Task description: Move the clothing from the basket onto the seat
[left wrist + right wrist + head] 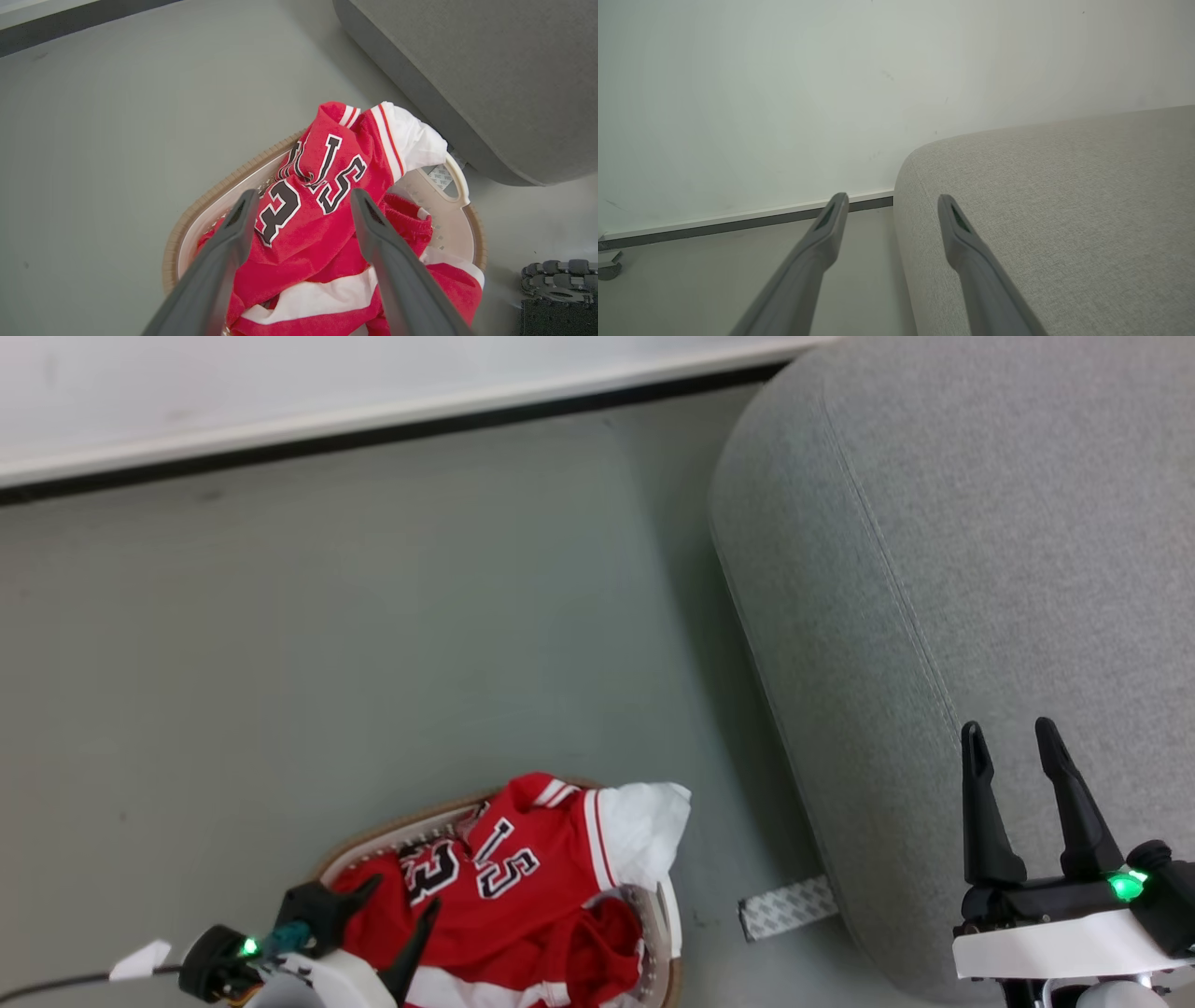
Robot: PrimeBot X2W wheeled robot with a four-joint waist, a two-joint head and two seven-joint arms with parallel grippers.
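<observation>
Red clothing with white sleeves and black-and-white numbers fills the white, brown-rimmed basket on the floor at the lower left. In the left wrist view the clothing lies heaped in the basket. My left gripper hangs open just above the heap, nothing between its fingers. The grey seat stands to the right of the basket. My right gripper stands open over the seat's near left edge, holding nothing.
A white wall with a dark skirting strip runs along the far side of the grey floor. A patterned strip of tape lies on the floor between basket and seat. A dark wheel sits at the lower right of the left wrist view.
</observation>
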